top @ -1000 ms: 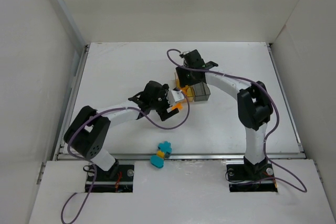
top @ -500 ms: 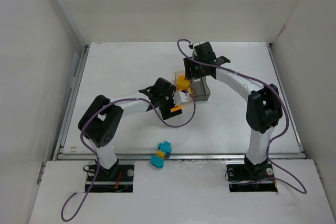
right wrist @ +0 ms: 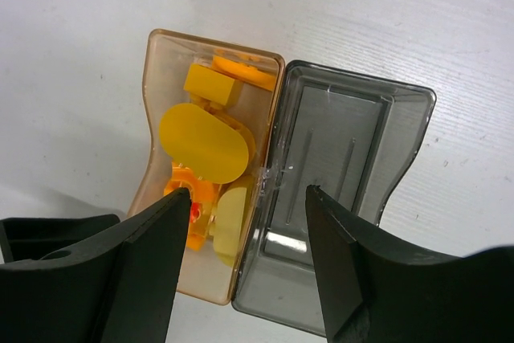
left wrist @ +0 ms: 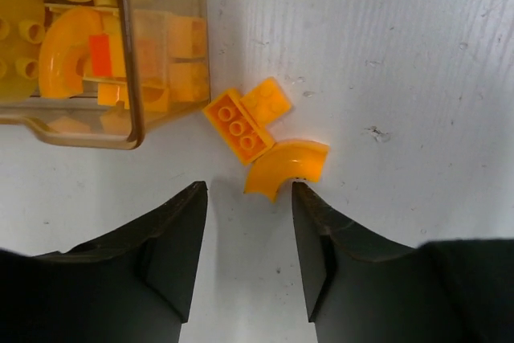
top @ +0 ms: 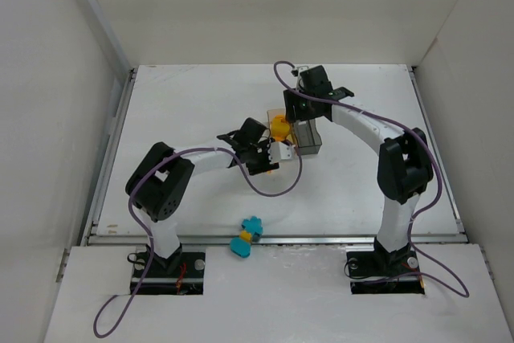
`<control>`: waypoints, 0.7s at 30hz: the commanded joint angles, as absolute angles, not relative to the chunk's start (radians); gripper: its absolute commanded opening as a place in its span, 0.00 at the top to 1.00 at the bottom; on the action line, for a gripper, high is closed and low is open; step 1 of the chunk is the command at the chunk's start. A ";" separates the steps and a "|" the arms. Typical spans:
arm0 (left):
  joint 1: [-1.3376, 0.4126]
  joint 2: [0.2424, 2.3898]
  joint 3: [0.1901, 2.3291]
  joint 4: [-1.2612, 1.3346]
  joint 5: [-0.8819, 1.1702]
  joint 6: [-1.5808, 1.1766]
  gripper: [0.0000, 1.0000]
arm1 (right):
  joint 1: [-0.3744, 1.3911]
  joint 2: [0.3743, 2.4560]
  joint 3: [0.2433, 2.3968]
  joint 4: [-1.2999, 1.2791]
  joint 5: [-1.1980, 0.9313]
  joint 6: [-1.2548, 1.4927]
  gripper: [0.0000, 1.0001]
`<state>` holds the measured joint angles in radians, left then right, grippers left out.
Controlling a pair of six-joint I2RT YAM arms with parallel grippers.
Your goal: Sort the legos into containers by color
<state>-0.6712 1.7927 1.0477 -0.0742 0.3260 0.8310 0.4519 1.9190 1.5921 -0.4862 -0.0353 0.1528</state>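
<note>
Top view: left gripper [top: 269,157] sits at the near-left corner of the amber bin [top: 275,120]. Right gripper [top: 299,114] is over the two joined bins, with the grey bin [top: 310,140] on the right side. We can't read either jaw from up here. A teal-and-yellow lego cluster [top: 246,236] lies well apart from the bins, at the near edge of the table [top: 185,110].

Left wrist: left gripper [left wrist: 247,198] is partly open with nothing between the fingers [left wrist: 173,242]. Three orange legos lie on the table [left wrist: 385,54], just outside the amber bin [left wrist: 128,78] at its corner:
- arch [left wrist: 289,165] just ahead of the finger gap, nearer the right finger
- brick [left wrist: 239,130] beyond it, appears to touch the arch
- plate [left wrist: 269,100] against the brick's far side

Orange and yellow pieces show through the bin wall.

Right wrist: right gripper [right wrist: 247,198] is also partly open and holds nothing — it hangs above the bins. The amber bin [right wrist: 152,102] on the left holds yellow pieces [right wrist: 202,142], with some orange underneath. The grey bin [right wrist: 353,158] touches it on the right.
</note>
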 commanded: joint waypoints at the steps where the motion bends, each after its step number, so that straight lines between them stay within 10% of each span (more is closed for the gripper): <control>1: -0.683 1.807 1.062 -0.132 0.328 0.897 0.57 | 0.446 1.882 1.583 -0.445 -0.048 0.141 0.35; 13: -0.692 1.807 1.043 -0.132 0.328 0.917 0.99 | 0.437 1.882 1.554 -0.436 -0.048 0.141 0.35; 21: -0.692 1.692 0.991 -0.156 0.390 0.914 1.00 | 0.419 1.849 1.525 -0.426 -0.066 0.150 0.35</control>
<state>-0.6880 1.7809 1.0313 -0.0948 0.3382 0.9016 0.4332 1.9152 1.5414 -0.4751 -0.0505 0.1532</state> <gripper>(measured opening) 0.163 0.648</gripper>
